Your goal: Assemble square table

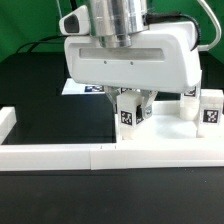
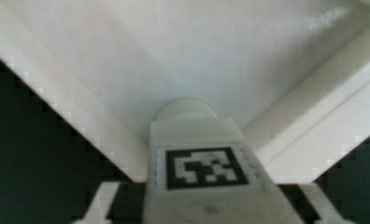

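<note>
Only wrist view: leg (image 2: 201, 150) tag close-up.

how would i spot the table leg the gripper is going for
Find the big white gripper above the long white wall. The leg stands between its fingers, a tag on its face. The other legs stand apart, toward the exterior view's right.

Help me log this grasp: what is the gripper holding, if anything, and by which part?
The gripper grips a tagged white leg near its upper end.
</note>
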Controlling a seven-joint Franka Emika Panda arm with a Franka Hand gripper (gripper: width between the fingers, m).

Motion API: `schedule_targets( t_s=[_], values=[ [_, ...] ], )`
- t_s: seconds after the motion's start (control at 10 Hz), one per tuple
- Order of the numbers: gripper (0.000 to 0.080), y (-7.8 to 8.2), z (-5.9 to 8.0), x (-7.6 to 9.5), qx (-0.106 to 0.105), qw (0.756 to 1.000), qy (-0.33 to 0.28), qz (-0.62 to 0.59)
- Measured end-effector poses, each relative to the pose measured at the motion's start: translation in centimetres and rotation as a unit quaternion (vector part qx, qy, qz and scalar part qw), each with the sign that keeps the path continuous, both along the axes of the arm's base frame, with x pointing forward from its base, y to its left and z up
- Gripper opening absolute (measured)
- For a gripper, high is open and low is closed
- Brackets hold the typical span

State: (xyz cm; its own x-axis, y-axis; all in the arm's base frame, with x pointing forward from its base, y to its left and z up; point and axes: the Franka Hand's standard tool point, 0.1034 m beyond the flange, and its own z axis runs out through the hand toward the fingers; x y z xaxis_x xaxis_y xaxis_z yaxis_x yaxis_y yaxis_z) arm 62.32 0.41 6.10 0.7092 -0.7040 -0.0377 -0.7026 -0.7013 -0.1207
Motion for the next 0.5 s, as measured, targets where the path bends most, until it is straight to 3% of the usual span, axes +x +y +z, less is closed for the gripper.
schedule_targets(
  t_s=[0.1,0.2,0.5],
  values=[
    [0.0288,0.0,0.01,0.02,0.003,0.999,0.004,-0.037],
    [0.0288,-0.11,0.05,0.1,0.015,0.988,0.019,-0.153],
    [0.0288,-0.2,-0.05,0.22,0.063,0.91,0.059,-0.406]
  ],
)
